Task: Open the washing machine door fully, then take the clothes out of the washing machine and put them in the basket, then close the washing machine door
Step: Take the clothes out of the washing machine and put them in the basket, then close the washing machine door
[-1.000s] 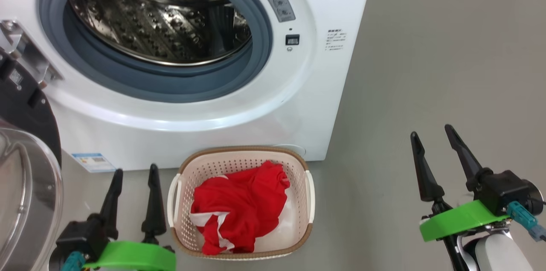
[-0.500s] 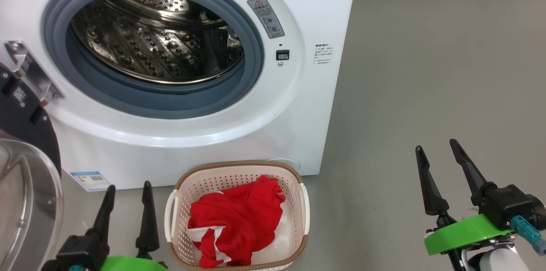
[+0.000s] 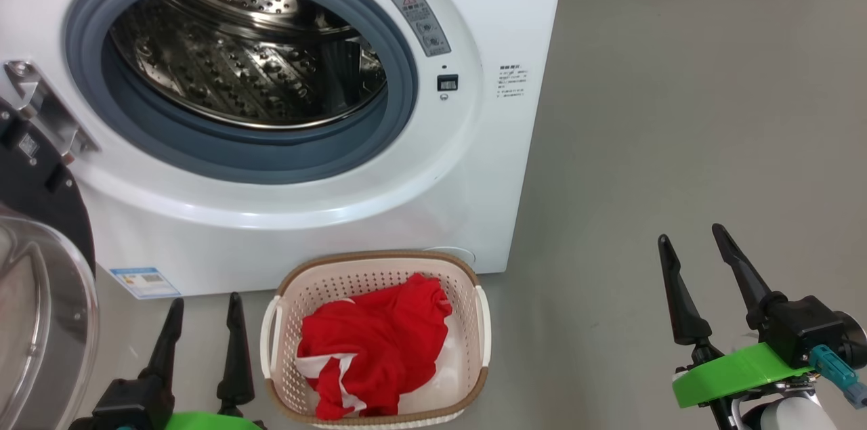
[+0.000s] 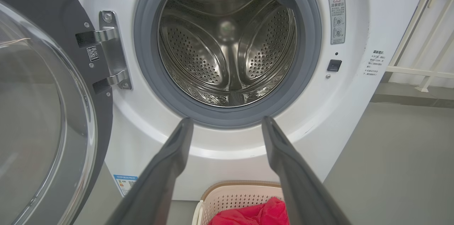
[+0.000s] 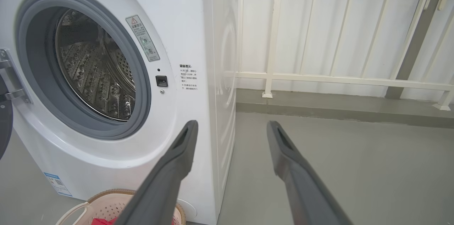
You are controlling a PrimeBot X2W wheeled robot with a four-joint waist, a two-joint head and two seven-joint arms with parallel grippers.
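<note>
Red clothes (image 3: 372,349) lie in the basket (image 3: 379,259) at 6 o'clock, and the drum (image 3: 237,71) of the washing machine (image 3: 271,227) looks empty, so you are likely at the closing step. Left claw (image 3: 206,299) and right claw (image 3: 690,233) are both spread, holding nothing. Next, get the left one behind the washing machine door (image 3: 40,321), open at 8 o'clock, and push it shut.

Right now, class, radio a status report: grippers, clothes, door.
Left gripper open, right gripper open, both empty. Clothes in basket. Washing machine door open, nothing blocking.
</note>
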